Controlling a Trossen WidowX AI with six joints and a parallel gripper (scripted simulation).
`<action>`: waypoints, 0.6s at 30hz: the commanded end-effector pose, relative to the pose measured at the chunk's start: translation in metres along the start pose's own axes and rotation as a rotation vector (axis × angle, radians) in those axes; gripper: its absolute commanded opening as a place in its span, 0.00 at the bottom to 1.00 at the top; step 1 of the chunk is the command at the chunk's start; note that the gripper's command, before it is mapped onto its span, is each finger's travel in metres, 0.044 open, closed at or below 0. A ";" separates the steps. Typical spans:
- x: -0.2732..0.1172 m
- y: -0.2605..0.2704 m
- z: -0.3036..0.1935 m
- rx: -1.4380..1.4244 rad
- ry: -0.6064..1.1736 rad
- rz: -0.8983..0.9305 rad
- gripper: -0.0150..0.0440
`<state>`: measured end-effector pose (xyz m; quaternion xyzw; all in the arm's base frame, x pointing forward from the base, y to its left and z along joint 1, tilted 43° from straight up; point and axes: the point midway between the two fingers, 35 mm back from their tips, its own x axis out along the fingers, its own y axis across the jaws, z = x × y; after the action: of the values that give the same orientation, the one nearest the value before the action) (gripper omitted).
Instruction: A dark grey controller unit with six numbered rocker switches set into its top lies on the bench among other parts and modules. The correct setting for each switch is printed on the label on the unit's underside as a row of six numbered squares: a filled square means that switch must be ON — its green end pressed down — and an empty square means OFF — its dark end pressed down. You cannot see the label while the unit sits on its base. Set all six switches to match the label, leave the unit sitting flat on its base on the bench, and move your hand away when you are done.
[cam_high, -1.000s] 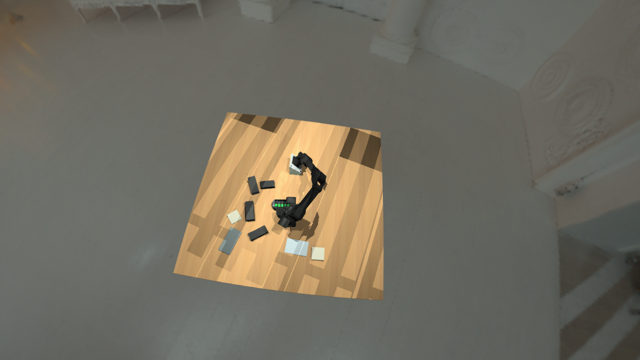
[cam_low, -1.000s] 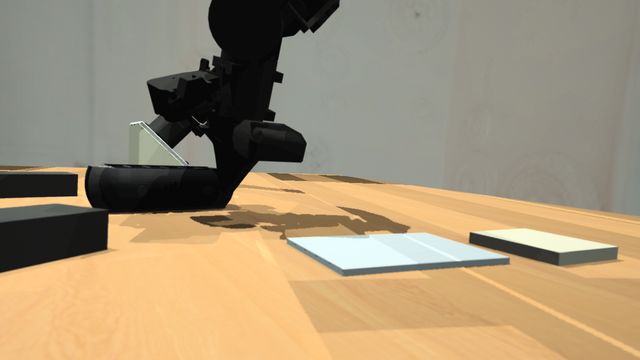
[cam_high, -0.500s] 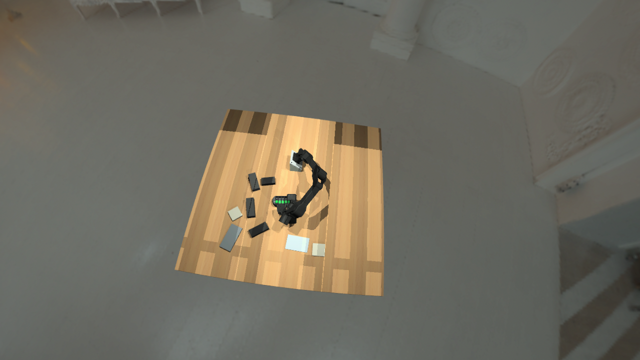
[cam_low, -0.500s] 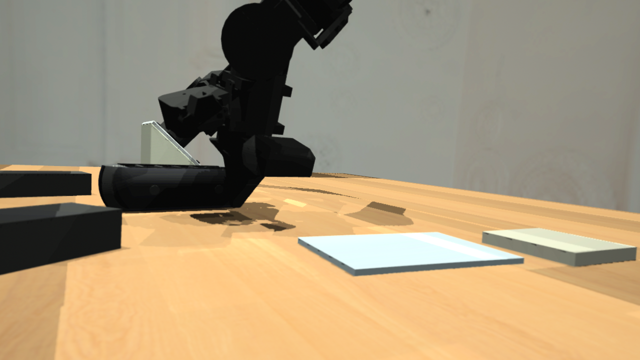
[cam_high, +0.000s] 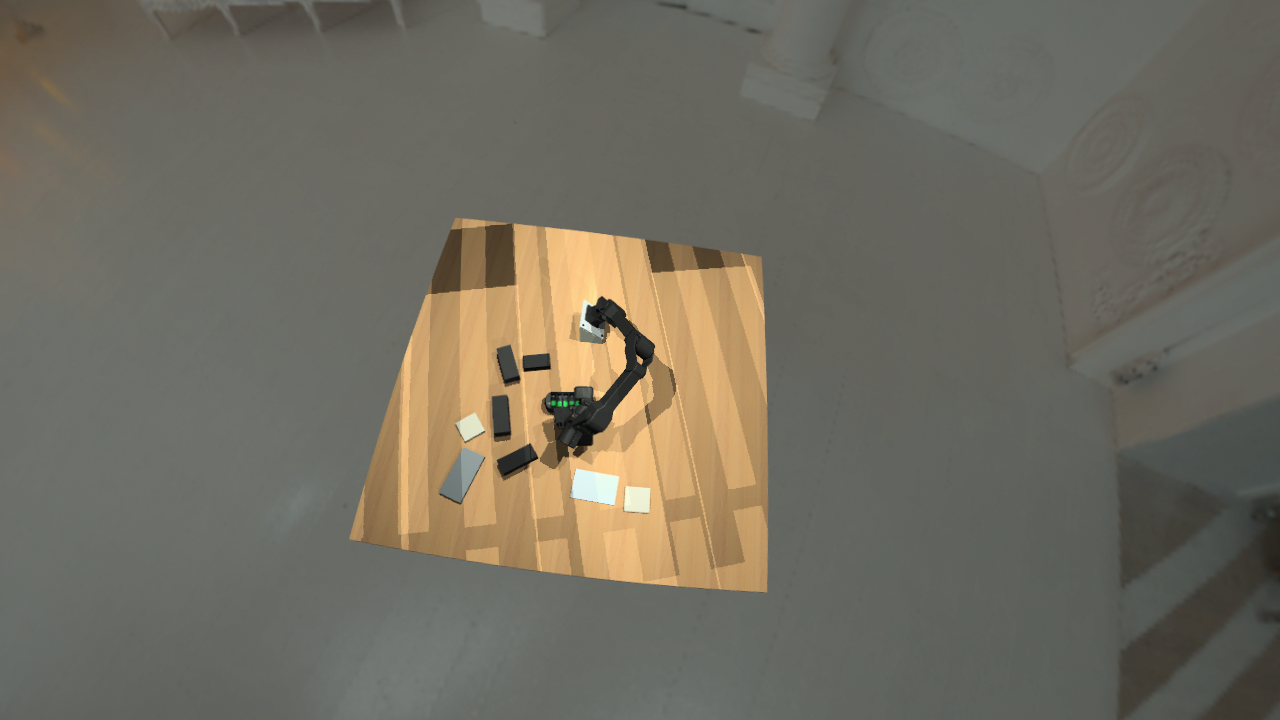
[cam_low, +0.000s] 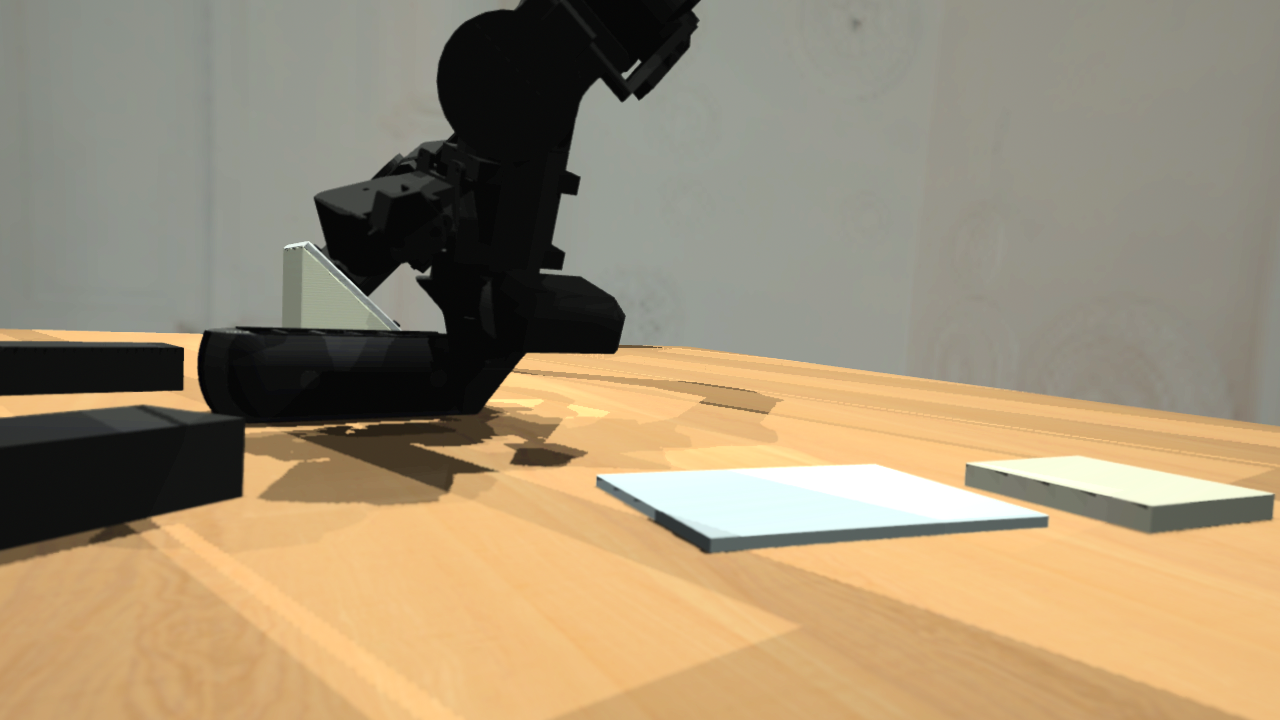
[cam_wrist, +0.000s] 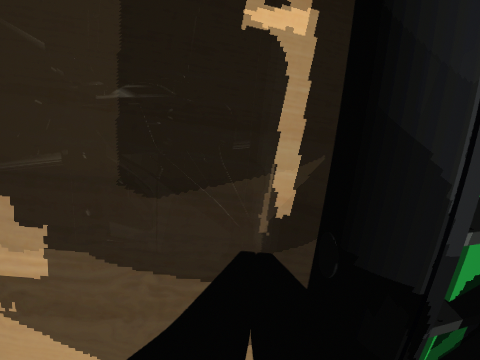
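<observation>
The dark grey controller unit (cam_high: 562, 402) (cam_low: 313, 376) (cam_wrist: 395, 200) sits flat on its base on the bench, its label hidden underneath. Green switch ends show in a row from above, partly covered by the arm. In the wrist view only two green ends show at the right edge, too little to read the settings. My gripper (cam_low: 472, 404) (cam_wrist: 254, 267) is shut and empty. It points down low at the right end of the unit in the exterior view, with its tips close beside the unit's long side wall in the wrist view. Whether they touch it I cannot tell.
Several black blocks (cam_high: 501, 416) (cam_low: 116, 465) lie left of the unit. A grey plate (cam_high: 461, 475) and a cream square (cam_high: 469, 427) lie beyond them. A pale blue plate (cam_high: 594, 486) (cam_low: 805, 501) and another cream square (cam_high: 637, 499) (cam_low: 1118, 483) lie nearer. A white wedge (cam_high: 591, 331) (cam_low: 326, 300) stands at the arm's base.
</observation>
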<state>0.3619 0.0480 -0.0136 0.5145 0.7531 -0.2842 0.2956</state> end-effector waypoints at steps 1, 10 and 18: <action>0.001 -0.001 -0.001 0.001 0.005 0.002 0.25; 0.002 -0.005 -0.001 0.001 0.005 0.002 0.25; 0.003 -0.009 0.000 0.002 0.005 0.002 0.25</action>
<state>0.3565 0.0474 -0.0139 0.5174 0.7512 -0.2829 0.2965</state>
